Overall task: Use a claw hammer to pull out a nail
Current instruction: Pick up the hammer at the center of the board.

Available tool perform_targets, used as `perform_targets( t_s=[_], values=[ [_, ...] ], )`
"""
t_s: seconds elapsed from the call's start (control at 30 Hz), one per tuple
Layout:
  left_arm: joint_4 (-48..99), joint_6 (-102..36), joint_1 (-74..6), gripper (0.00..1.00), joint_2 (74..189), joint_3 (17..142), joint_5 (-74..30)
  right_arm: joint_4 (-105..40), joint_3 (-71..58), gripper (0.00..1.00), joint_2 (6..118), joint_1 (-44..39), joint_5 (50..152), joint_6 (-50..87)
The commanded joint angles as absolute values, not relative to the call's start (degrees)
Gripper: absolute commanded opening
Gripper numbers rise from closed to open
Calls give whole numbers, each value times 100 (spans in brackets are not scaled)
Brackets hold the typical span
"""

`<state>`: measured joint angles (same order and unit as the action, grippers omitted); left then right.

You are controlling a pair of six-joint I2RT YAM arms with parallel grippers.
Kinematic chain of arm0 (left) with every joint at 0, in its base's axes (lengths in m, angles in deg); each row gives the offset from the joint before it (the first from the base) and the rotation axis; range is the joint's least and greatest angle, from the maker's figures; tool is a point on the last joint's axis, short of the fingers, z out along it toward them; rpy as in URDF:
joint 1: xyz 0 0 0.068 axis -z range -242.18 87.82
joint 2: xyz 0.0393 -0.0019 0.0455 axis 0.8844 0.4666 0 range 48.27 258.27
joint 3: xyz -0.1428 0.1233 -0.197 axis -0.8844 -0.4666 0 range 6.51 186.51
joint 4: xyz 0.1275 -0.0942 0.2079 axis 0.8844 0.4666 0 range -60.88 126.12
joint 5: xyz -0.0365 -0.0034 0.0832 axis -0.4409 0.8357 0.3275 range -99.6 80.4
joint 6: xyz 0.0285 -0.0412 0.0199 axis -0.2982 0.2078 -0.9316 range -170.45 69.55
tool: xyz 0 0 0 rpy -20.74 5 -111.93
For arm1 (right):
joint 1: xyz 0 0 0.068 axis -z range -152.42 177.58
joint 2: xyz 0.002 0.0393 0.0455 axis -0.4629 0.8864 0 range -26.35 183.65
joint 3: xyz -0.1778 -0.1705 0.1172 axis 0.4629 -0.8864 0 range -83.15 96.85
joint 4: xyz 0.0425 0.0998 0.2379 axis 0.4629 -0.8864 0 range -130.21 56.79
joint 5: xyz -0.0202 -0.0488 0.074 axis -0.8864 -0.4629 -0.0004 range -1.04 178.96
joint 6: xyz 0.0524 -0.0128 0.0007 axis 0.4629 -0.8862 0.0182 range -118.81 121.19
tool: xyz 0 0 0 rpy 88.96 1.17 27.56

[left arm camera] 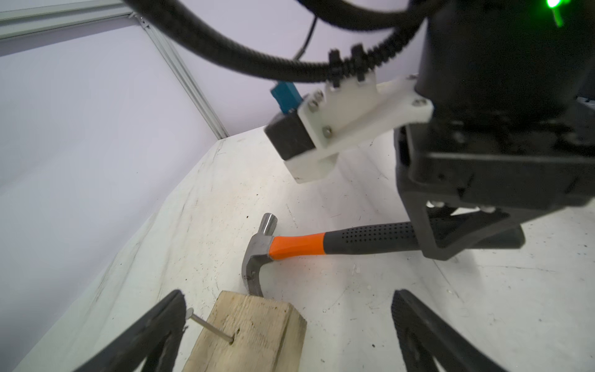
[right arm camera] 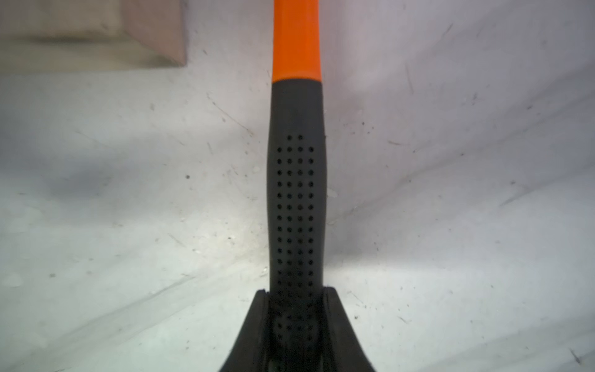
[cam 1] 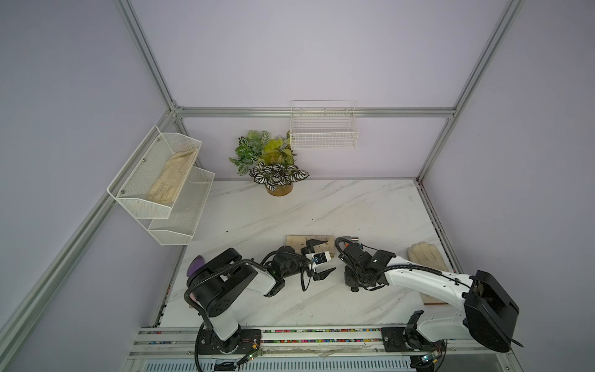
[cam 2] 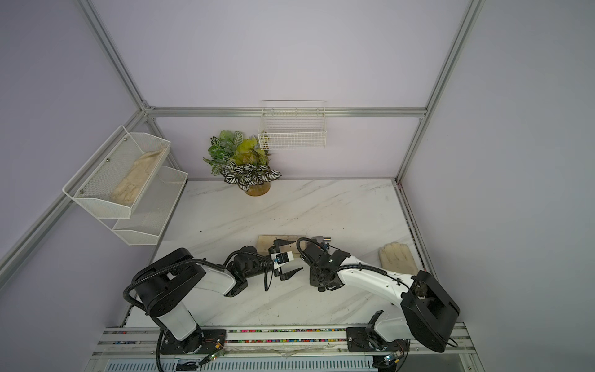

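We are in a robot lab cell dressed up as a potting bench. Bare aluminium bars (cam 1: 309, 112) frame plain lilac walls (cam 1: 322, 58) around a marble-look table (cam 1: 257, 219). A left arm (cam 1: 264, 280) and a right arm (cam 1: 418, 280) are bolted to a rail (cam 1: 322, 331) on the near side of the left claw (cam 1: 331, 254). Beyond that claw stand a potted plant (cam 1: 270, 161) and a wire basket (cam 1: 323, 135). Off to its left hang mesh shelves (cam 1: 154, 206) holding a glove (cam 1: 174, 175).

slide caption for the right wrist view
The right hand clamps the claw hammer by its black grip, beside a wood block.
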<state>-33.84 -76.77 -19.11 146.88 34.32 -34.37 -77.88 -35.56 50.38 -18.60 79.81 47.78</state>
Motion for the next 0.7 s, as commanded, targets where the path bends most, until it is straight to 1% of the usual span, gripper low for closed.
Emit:
perform_targets(
  t_s=[0.0,0.07,0.17,0.33,0.5,0.67],
  values=[
    [-3846,-7850,-1942,100,14928,3801,-3824,-8245,-3086,0,4741,-1651,7905,4503],
    [-4106,-7787,-1947,100,15141,3906,-3959,-8298,-3004,0,4610,-1488,8073,4360],
    [-4110,-7761,-1938,100,15371,4143,-4308,-8339,-2838,0,4497,-1240,8357,4154],
    [-4463,-7669,-1909,100,15806,4399,-4809,-8507,-2577,0,4598,-1097,8397,3937],
    [-4454,-7686,-1818,100,16201,4684,-4992,-8472,-2550,0,4577,-987,8543,3825],
    [-4454,-7574,-1691,100,16700,5237,-4965,-8417,-2537,0,4543,-971,8616,3784]
  ],
)
